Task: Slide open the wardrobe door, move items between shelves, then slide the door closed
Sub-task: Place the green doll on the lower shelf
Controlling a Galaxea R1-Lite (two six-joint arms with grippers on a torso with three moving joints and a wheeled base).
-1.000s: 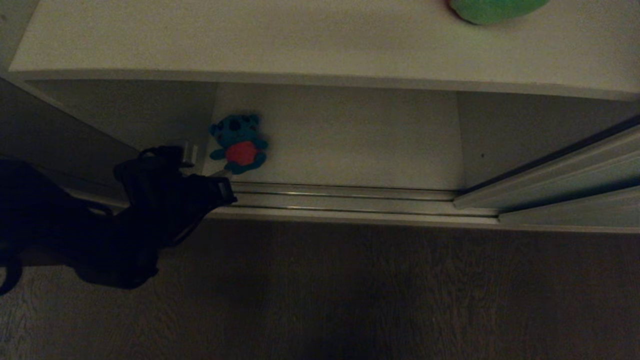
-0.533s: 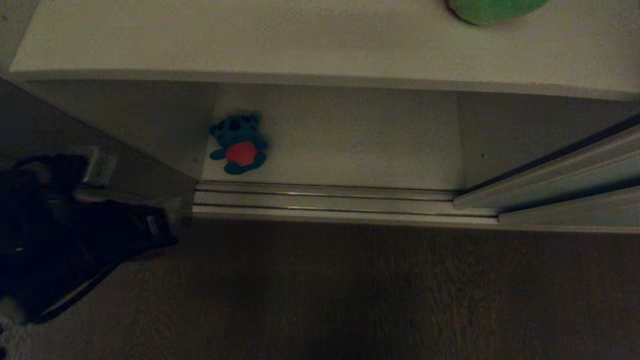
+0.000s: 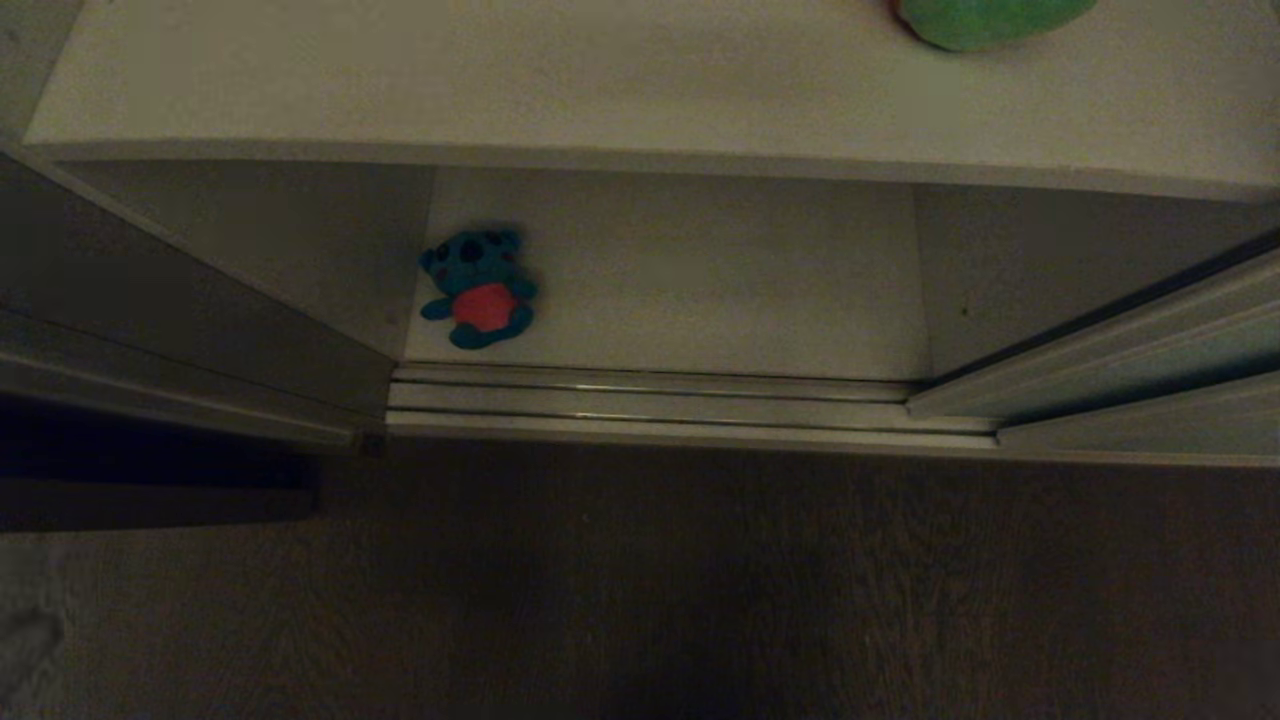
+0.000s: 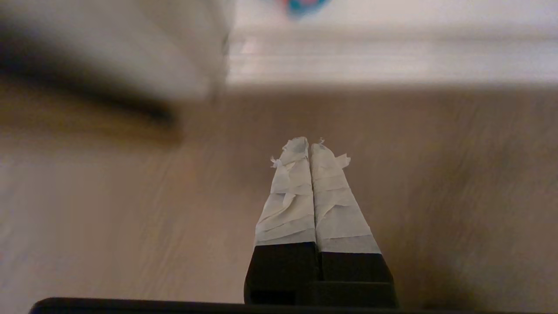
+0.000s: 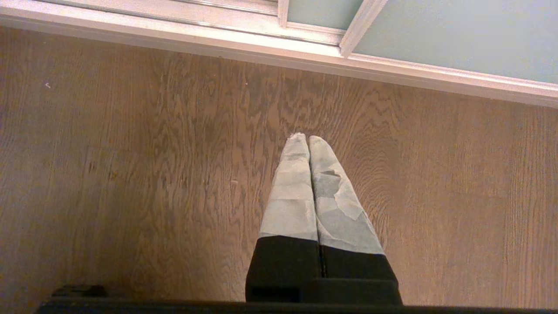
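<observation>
Bear [image 3: 478,289] lay on the lower shelf [image 3: 700,280] just behind the door track, well ahead of the left gripper [image 4: 310,144], which hung over the wood floor [image 4: 436,196] pressed closed and empty, as did the right gripper [image 5: 307,138].

I see a teal-blue bear [image 3: 478,288] with a red belly and dark spots on its head, lying on a plain white shelf [image 3: 700,280]. Green plush frog [image 3: 985,20] on the white board above. Door panel [image 5: 457,35] is pale grey-green with a light frame. Floor [image 5: 130,174] is brown wood grain. Both grippers' fingers [image 4: 301,192] [image 5: 296,192] are wrapped in whitish tape over black.
</observation>
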